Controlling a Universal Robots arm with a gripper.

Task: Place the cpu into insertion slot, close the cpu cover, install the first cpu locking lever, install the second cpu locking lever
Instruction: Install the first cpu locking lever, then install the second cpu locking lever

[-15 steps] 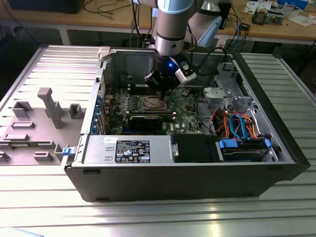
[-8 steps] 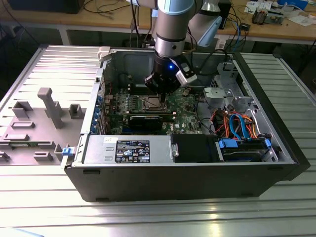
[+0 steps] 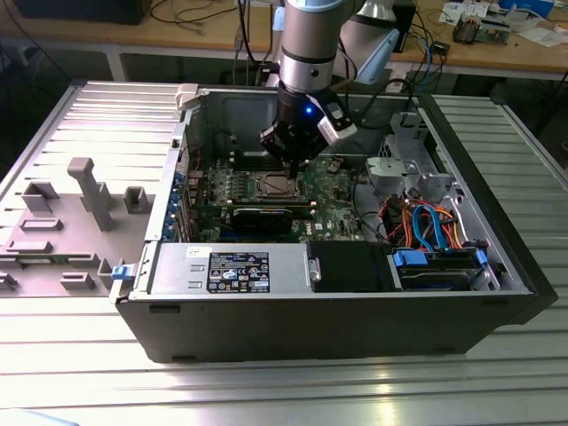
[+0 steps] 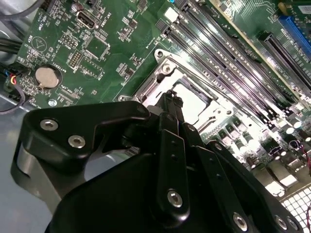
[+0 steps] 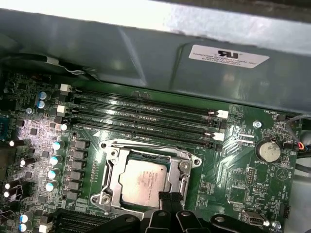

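Note:
The cpu (image 5: 142,180), a silvery square chip, lies flat in the insertion slot (image 5: 111,154) on the green board, also seen as cpu (image 4: 194,99). The cpu cover (image 5: 181,168) is down over it, framing the chip through its window. A thin lever rod (image 5: 146,144) runs along the socket side by the memory slots. My gripper (image 5: 170,198) is just above the socket's edge beside the chip, its black fingers pressed together with nothing between them. The gripper (image 4: 173,97) looks the same there. From outside, the gripper (image 3: 289,170) hangs inside the open computer case over the slot (image 3: 273,186).
Long memory slots (image 5: 146,114) and the case wall (image 5: 146,53) lie just beyond the socket. A coin battery (image 5: 268,151) sits to one side. A long black card (image 3: 266,216), the power supply (image 3: 231,266) and coloured cables (image 3: 426,222) fill the case; grey fixtures (image 3: 89,191) stand at the exterior view's left.

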